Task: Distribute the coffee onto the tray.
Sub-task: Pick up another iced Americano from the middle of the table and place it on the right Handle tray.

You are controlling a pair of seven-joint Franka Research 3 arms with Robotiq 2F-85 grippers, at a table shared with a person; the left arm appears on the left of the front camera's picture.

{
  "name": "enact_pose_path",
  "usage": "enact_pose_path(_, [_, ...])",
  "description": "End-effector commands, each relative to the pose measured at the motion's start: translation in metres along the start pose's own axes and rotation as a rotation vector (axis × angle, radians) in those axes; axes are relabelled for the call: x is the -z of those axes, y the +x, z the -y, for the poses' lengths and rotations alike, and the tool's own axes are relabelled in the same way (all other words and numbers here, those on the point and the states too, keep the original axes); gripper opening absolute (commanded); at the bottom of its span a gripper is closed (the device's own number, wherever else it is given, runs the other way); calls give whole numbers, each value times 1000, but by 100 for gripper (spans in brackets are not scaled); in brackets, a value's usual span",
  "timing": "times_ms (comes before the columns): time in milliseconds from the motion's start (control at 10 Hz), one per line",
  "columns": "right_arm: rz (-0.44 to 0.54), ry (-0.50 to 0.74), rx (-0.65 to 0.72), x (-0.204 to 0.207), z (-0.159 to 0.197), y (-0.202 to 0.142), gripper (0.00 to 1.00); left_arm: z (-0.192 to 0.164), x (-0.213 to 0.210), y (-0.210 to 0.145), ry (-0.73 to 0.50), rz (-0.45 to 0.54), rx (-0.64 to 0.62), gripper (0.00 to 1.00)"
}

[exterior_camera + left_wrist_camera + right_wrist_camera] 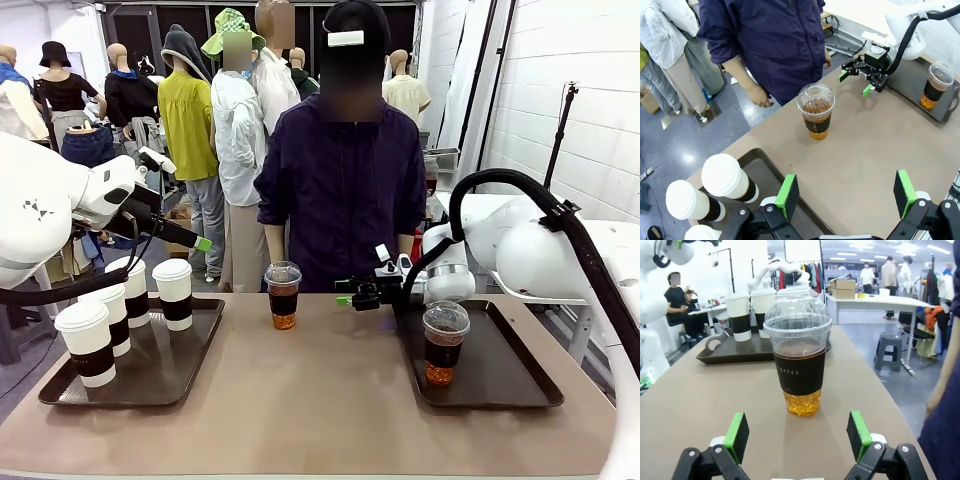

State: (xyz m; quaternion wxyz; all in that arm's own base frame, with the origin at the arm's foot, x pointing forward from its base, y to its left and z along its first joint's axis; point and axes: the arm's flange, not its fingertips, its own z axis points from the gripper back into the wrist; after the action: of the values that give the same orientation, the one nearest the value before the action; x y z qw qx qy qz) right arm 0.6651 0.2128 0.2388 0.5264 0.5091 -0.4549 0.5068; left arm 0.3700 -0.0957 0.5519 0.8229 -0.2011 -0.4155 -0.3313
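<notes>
Your right gripper [347, 291]: jaws apart, empty. Clear cup [283, 295] at its 9 o'clock, near, on table [330, 400]. Second clear cup [445, 343] on right tray [510, 385], 5 o'clock. Your left gripper [846, 194]: jaws apart, empty, over left tray [170, 375] holding four white cups [173, 293].

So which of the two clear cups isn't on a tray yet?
The clear cup on the bare table, in front of the open right gripper; the other clear cup stands on the right tray.
</notes>
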Motion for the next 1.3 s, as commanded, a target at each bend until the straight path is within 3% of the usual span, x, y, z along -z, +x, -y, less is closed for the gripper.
enact_pose_path(0, [6,-19,23,16,16,1,100,-1,0,-1,-1,-1,-3,100])
enact_pose_path(1200, [-5,69,73,95,31,-10,100,-1,0,-1,-1,-1,-3,100])
